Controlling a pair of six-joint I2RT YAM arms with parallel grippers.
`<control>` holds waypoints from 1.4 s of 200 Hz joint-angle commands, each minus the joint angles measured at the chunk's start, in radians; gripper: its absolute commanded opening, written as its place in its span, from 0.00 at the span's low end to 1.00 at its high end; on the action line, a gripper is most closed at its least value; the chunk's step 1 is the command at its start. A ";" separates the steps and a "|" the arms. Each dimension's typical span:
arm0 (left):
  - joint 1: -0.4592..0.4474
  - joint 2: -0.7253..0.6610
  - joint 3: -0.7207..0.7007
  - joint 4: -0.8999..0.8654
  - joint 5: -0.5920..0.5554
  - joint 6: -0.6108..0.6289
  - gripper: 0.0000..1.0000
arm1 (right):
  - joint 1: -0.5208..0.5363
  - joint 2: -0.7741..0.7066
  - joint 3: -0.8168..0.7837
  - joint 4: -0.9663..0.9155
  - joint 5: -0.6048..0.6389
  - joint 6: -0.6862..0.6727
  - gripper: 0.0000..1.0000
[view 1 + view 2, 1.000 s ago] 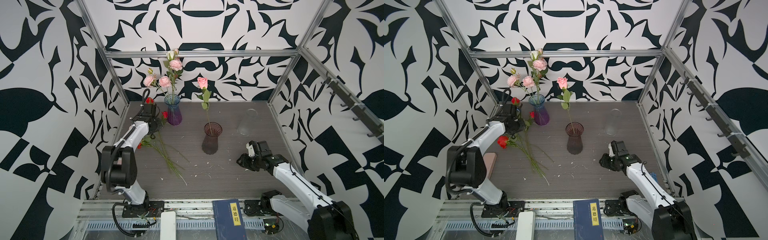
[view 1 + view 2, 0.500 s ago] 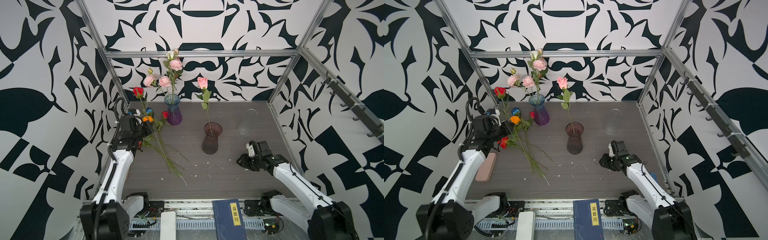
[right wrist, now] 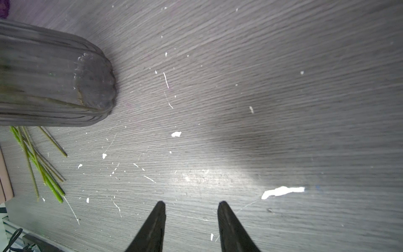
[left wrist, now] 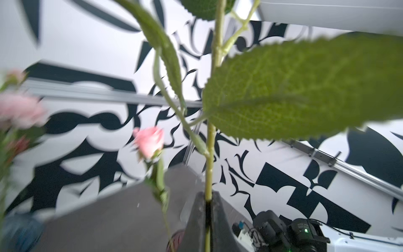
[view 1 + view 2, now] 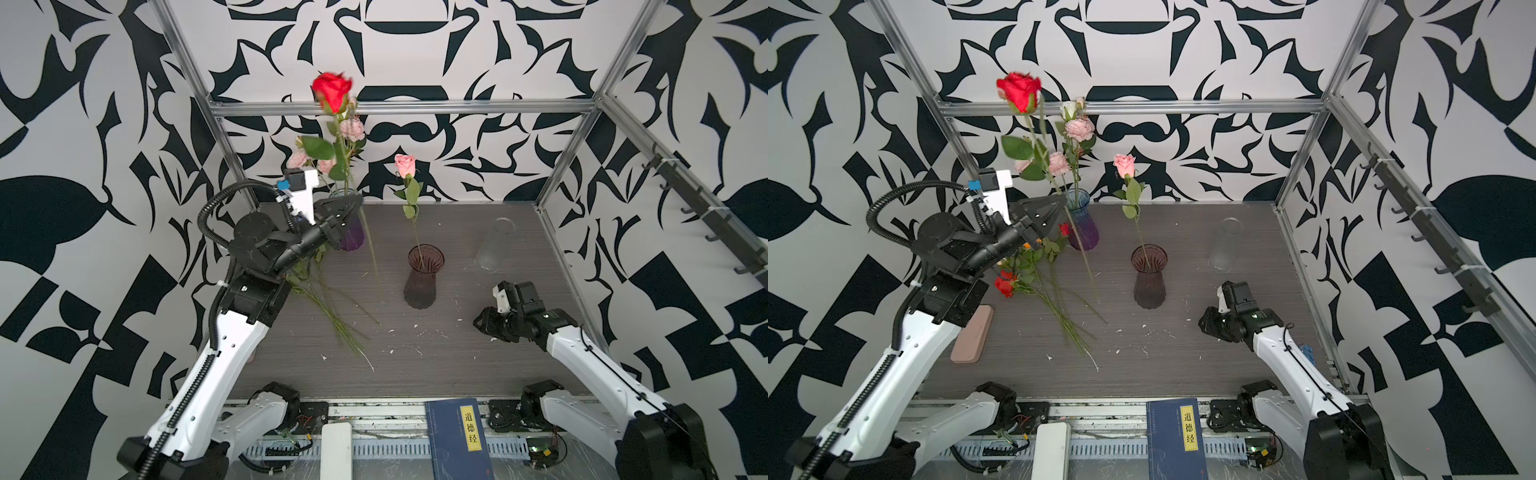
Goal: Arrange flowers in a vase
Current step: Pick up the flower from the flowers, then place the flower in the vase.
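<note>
Lightness is the first thing to judge about the long-stemmed red rose (image 5: 331, 93). It is an artificial bloom on a thin green stem and probably weighs almost nothing. The stem looks smooth and springy, though, so it could swing, twist or slide in a loose pinch. The left fingers (image 4: 196, 222) are pressed together on that stem just below the leaves. That seems a sound place to hold: lower down, the head might whip about, and higher up, the foliage would be crushed.

The rose is held aloft, near upright and slightly tilted, over the back left of the grey wood-grain tabletop (image 5: 457, 361). It is close by the blue-to-purple glass vase (image 5: 1083, 224). Its bare lower end points down, apart from the dark ribbed glass vase (image 5: 420, 282) that holds a single pink rose (image 5: 404, 165).

The bloom is vivid red and tightly furled, with broad serrated leaves. The right fingers (image 3: 152, 227) are spread and empty, low over the tabletop.
</note>
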 commanded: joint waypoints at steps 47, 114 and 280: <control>-0.229 0.385 0.285 0.233 -0.020 0.327 0.00 | -0.004 -0.039 0.004 -0.001 0.011 -0.008 0.43; -0.233 0.532 0.325 0.252 -0.028 0.384 0.00 | -0.006 -0.053 0.004 -0.001 0.002 -0.009 0.44; -0.231 0.340 0.069 -0.060 -0.326 0.319 0.84 | -0.006 -0.054 0.000 -0.001 -0.011 -0.013 0.44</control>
